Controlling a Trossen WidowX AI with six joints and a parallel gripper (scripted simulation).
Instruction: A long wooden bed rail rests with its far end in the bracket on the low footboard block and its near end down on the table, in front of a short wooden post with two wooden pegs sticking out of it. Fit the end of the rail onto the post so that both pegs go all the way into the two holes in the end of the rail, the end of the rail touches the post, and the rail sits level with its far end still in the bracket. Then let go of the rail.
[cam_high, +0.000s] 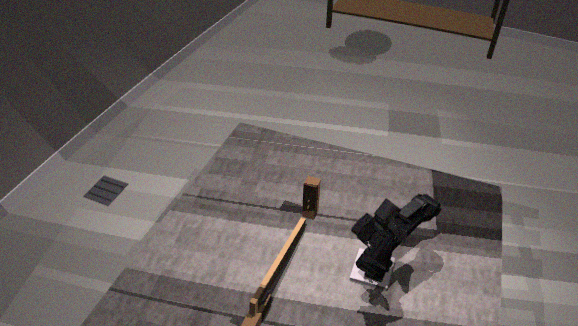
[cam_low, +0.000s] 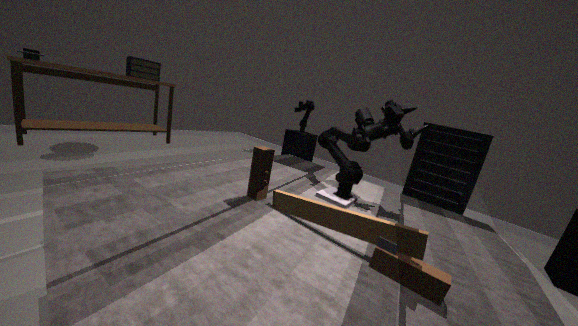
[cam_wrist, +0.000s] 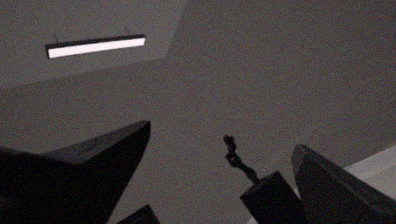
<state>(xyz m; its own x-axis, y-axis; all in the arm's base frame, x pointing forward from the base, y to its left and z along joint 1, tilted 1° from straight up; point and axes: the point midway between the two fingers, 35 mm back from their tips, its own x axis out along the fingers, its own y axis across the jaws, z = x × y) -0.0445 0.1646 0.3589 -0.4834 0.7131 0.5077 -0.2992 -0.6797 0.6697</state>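
The long wooden rail (cam_high: 280, 260) (cam_low: 330, 216) slopes down from the low footboard block (cam_high: 251, 320) (cam_low: 410, 276). Its far end is at the bracket (cam_high: 254, 306) (cam_low: 415, 243); how it sits inside is hidden. Its near end is low at the table, just short of the upright post (cam_high: 312, 196) (cam_low: 259, 172) and apart from it. Small pegs (cam_low: 266, 175) show faintly on the post's rail-facing side. The holes in the rail are not visible. My gripper (cam_low: 421, 117) (cam_wrist: 221, 140) is open and empty, raised high behind the rail and far from it, fingers pointing away from the post.
My arm's white base plate (cam_high: 356, 274) (cam_low: 330, 197) stands beside the rail, behind it in the exterior view. A workbench (cam_high: 415, 17) (cam_low: 92, 74), a dark slatted cabinet (cam_low: 447, 167) and another small arm (cam_low: 304, 117) (cam_wrist: 242, 167) on a dark pedestal (cam_low: 299, 145) (cam_wrist: 275, 197) stand in the background.
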